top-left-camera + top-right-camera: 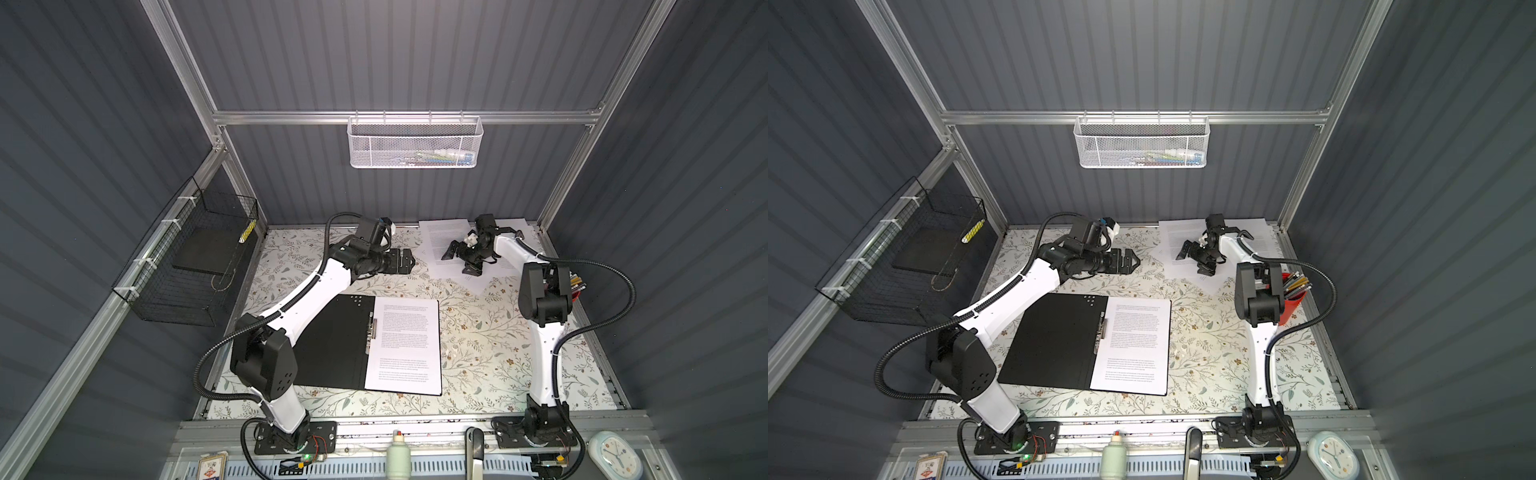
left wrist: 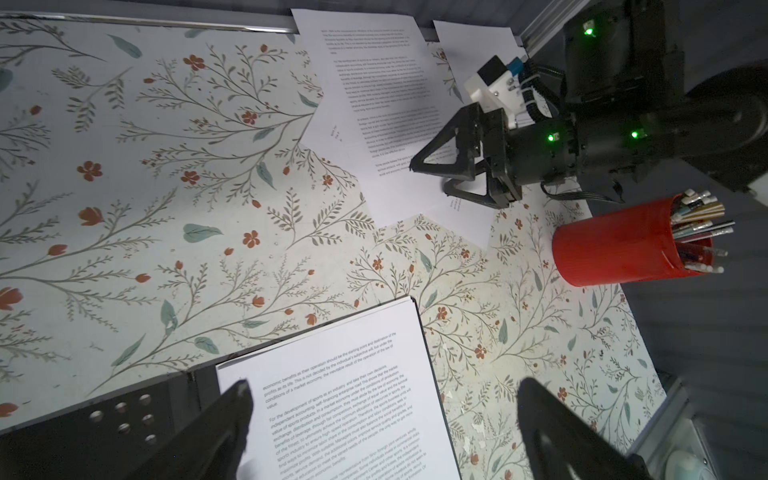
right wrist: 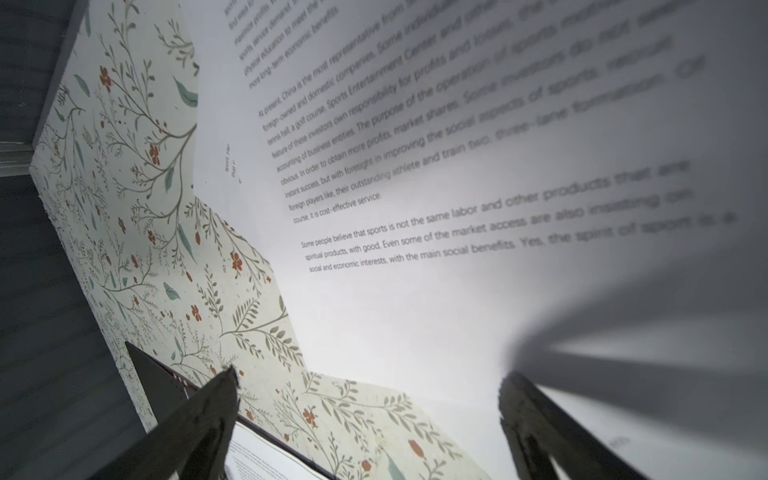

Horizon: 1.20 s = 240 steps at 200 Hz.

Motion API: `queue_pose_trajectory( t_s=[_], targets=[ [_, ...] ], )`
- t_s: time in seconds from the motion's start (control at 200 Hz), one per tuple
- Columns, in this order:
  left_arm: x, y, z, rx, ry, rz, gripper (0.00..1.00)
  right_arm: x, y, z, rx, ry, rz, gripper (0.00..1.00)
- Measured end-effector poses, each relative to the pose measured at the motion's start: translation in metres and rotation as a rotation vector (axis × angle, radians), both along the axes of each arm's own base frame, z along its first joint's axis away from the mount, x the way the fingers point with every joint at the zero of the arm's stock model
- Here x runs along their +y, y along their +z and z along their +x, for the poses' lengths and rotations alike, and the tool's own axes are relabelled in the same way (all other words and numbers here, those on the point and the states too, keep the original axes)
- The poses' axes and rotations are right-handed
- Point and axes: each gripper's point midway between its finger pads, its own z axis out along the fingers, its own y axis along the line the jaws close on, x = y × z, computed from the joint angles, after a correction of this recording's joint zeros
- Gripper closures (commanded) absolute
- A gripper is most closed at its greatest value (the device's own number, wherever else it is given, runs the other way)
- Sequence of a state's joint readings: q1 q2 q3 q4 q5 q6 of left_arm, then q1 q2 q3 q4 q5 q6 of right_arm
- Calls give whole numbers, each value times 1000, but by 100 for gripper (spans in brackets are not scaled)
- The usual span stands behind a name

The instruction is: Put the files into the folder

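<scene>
The right pincer (image 1: 460, 262) hangs low, jaws wide apart, over the loose files (image 1: 440, 243) at the far right of the table (image 1: 478, 332) (nothing gripped). The left pincer (image 1: 409, 262), also spread and empty, hangs beyond the open folder (image 1: 332, 340), which lies mid-table with a sheet (image 1: 405, 345) on its right half.

Files (image 1: 434, 245) lie behind the folder (image 1: 332, 340) (rightward), one sheet (image 1: 405, 345) in it
</scene>
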<state>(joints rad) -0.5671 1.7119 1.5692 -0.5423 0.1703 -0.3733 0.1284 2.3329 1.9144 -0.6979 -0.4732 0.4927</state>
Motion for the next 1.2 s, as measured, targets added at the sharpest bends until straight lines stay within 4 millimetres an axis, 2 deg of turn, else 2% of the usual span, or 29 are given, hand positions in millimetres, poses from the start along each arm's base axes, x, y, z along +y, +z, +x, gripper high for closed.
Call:
queue_pose_trajectory(
  t_s=[0.24,0.34,0.465,0.595,0.7,0.83,0.915,1.061,1.201],
  targets=[
    [-8,-12,9,35,-9,10,2,18,-5,-20,46,42,26,1],
    [-11,-19,14,51,-10,19,4,25,-6,-38,65,56,41,1],
    [-16,-31,17,88,-18,33,13,35,-5,-66,91,72,67,1],
    [-34,-44,26,126,-42,30,23,38,1,-93,105,77,76,1],
    [-60,-55,35,141,-70,24,29,36,24,-90,57,73,100,1],
    [-98,-75,40,175,-118,7,32,25,61,-81,-43,53,108,1],
    [-118,-92,42,202,-139,1,34,8,75,-73,-85,26,102,1],
    [-141,-123,43,251,-162,-10,33,-32,70,-61,-92,-56,91,1],
    [-149,-149,39,311,-165,-18,35,-60,60,-54,-82,-114,64,1]
  ],
)
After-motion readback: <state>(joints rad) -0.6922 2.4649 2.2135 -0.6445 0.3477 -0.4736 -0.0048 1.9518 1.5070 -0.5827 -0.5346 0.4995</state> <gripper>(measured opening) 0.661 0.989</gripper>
